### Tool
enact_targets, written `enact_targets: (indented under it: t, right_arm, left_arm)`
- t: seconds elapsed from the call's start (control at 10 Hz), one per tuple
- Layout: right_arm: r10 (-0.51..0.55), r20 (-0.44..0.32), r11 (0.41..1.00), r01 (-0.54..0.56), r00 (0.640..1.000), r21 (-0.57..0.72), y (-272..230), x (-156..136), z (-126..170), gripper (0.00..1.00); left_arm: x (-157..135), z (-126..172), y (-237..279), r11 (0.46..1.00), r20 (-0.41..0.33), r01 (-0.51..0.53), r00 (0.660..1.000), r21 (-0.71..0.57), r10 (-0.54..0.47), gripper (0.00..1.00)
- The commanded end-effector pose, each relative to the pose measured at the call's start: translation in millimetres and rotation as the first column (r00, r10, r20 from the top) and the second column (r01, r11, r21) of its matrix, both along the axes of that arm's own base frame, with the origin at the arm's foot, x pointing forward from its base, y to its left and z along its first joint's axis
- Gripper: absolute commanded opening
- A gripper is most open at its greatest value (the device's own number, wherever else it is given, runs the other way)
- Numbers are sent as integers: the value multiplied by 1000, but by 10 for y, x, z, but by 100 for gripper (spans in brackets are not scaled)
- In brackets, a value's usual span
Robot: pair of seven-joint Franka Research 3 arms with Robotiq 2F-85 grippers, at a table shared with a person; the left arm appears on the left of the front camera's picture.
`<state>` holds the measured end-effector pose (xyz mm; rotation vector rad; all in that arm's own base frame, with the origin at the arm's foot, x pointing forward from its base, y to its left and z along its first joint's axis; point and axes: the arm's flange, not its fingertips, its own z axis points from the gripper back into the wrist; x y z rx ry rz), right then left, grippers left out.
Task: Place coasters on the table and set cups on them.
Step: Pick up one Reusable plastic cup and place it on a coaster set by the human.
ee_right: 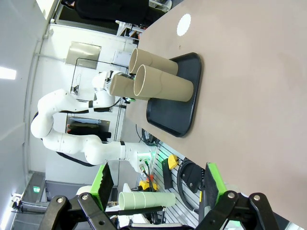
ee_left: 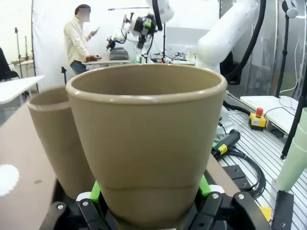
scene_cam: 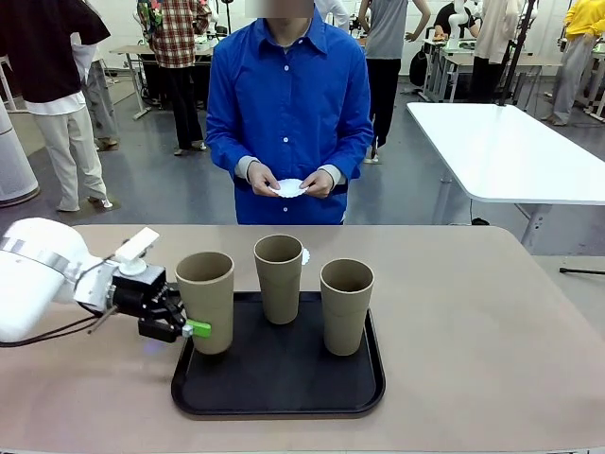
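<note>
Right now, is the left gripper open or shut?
Shut: the left gripper clamps the leftmost cup near its base, green pads on both sides.

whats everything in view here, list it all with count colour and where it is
cups: three, khaki-tan, upright: left cup held just above the tray, middle cup and right cup on the tray
tray: one, black, on the tan table
coaster on table: one, white, beyond the tray, behind the middle cup
coaster in hands: at least one, white, at the person's waist
tan table: one, beige, foreground
white table: one, white, far right
person: one, blue shirt, far side of the table
left claw: one, black with green pads, shut on the left cup near its base
right claw: one, black with green pads, open, empty, back from the tray
</note>
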<state>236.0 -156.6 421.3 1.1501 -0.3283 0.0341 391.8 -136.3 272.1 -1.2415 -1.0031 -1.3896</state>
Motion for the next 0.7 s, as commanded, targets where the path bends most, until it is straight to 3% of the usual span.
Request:
enact_targets:
  t: [0.0, 0.2, 0.6]
  right_arm:
    - [0, 16, 1000, 0, 1000, 13, -7, 8, 8, 100]
    - [0, 16, 1000, 0, 1000, 13, -7, 8, 8, 100]
    - [0, 16, 1000, 0, 1000, 13, -7, 8, 8, 100]
  left_arm:
    - [-83, 591, 132, 997, 15, -74, 997, -21, 74, 24]
    - [4, 1066, 127, 993, -4, -118, 993, -1, 118, 24]
    - [-116, 1608, 100, 987, 4, -160, 987, -6, 160, 24]
